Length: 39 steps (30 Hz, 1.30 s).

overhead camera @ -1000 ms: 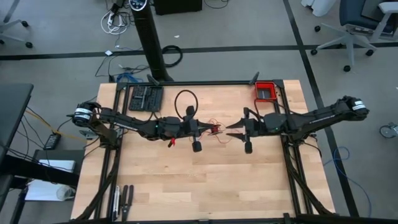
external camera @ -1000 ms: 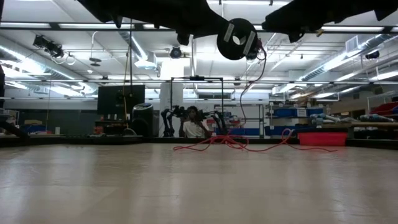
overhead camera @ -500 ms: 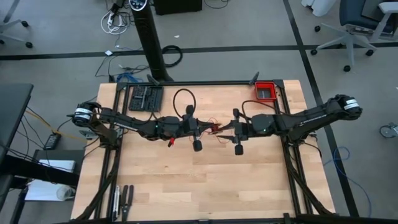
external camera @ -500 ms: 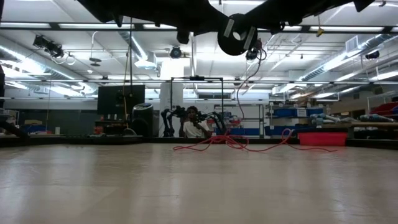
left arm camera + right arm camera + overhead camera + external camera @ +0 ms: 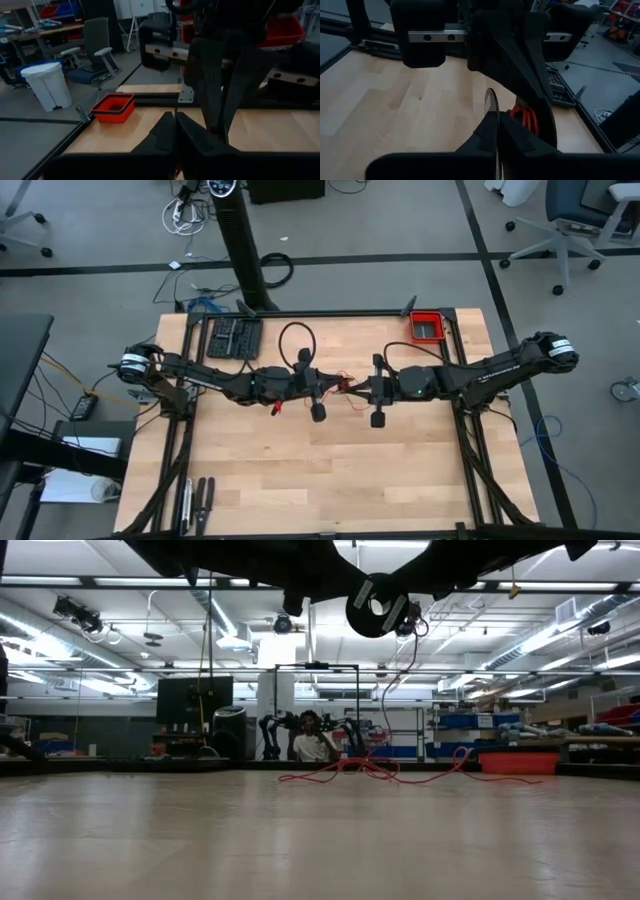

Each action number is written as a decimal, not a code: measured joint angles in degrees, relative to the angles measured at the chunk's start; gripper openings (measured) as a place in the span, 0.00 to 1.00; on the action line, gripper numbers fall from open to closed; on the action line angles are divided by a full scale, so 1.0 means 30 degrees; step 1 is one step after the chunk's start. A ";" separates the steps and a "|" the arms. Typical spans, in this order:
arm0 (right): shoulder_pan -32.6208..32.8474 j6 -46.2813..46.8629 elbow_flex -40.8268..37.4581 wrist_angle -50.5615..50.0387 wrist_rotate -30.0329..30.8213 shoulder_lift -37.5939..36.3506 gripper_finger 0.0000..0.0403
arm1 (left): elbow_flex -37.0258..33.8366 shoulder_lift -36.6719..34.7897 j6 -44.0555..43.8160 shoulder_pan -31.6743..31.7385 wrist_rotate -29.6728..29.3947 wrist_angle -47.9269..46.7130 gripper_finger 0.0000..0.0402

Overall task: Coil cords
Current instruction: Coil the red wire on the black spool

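Note:
The thin red cord [image 5: 346,385] lies in a loose tangle at the table's middle. In the low view it rests on the tabletop [image 5: 370,770], and one strand [image 5: 398,690] rises from it toward the grippers overhead. My left gripper [image 5: 338,387] is shut, with a spool of red cord [image 5: 523,118] at its fingers. My right gripper [image 5: 355,389] faces it tip to tip, level and shut [image 5: 497,122]. In the left wrist view my left fingers [image 5: 175,125] are closed, right in front of the right gripper's fingers [image 5: 220,100]. My left gripper has a spool of red cord [image 5: 523,118] at its fingers [image 5: 535,100], which reach level from the table's left. The spool is lifted off the table, and the rest of the cord trails down to it. My right gripper's fingertips are shut on the spool's rim; I cannot tell whether they touch the cord.
A red bin [image 5: 428,327] stands at the far right corner. A dark flat tray [image 5: 233,337] lies at the far left of the table. Hand tools [image 5: 195,498] lie at the near left corner. The near half of the table is bare wood.
My right gripper has moved toward the table's left, closing the gap until it is tip to tip with my left gripper. My left gripper has stayed in place. The cord tangle on the table has kept its place.

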 joint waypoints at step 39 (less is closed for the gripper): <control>0.0627 -0.1281 -0.0044 0.3785 -0.0186 -0.2859 0.00 | 0.0109 0.1840 -0.0178 0.0116 0.2081 -0.1359 0.37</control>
